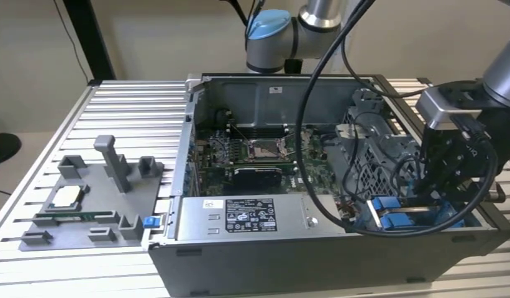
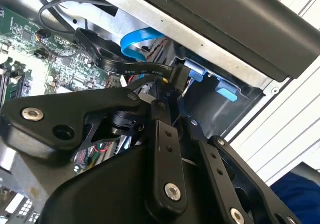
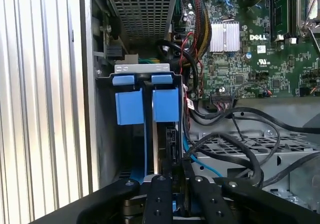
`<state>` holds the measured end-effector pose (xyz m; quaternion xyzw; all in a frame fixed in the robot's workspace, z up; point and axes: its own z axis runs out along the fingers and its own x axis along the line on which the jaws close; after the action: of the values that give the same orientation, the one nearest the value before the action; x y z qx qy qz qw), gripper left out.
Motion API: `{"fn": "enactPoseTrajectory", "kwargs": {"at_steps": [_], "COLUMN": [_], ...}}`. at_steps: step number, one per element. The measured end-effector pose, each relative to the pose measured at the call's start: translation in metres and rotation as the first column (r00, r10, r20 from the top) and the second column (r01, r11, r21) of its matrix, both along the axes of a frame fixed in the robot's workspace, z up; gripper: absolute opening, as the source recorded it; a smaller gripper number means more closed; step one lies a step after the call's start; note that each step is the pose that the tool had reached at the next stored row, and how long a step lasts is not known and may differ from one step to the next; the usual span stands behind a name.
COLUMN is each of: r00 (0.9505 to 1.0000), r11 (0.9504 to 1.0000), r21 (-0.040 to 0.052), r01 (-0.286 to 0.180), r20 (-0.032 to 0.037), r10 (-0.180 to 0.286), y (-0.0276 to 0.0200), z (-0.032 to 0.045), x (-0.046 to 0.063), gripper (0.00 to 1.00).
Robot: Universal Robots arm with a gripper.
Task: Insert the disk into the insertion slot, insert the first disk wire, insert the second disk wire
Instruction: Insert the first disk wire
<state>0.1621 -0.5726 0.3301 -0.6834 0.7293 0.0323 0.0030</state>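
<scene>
Judging by how things lie, I take the first step as done: the disk [image 3: 163, 140] sits down in the insertion slot [image 3: 145, 69], in a corner of the open computer case [image 1: 321, 264] on the desk [image 1: 113, 105], its blue tab [image 3: 165, 104] level with the neighbouring tab [image 3: 125, 104]. My claw [image 3: 177, 178] hangs low over the disk's end, clenched, as far as I can judge, on a black plug [image 2: 179, 75] whose flat black wire [image 2: 107, 54] trails back over the green board [image 3: 250, 59]. So the work stands at a disk wire. I cannot tell whether the plug is seated in its socket or just off it. A blue wire [image 2: 140, 39] loops close by, and where its end goes is hidden from me.
</scene>
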Motion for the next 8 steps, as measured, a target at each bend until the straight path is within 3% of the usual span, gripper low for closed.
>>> {"fn": "enactPoseTrajectory", "kwargs": {"at_steps": [3, 8], "r00": [1.0, 0.9999], "r11": [1.0, 0.9999], "r21": [0.0004, -0.0003], "r01": [0.009, 0.011], "r20": [0.0002, 0.0001], "r10": [-0.009, -0.011], "y": [0.0, 0.0], "z": [0.0026, 0.0255], "x": [0.0, 0.0], "gripper": [0.0, 0.0]}}
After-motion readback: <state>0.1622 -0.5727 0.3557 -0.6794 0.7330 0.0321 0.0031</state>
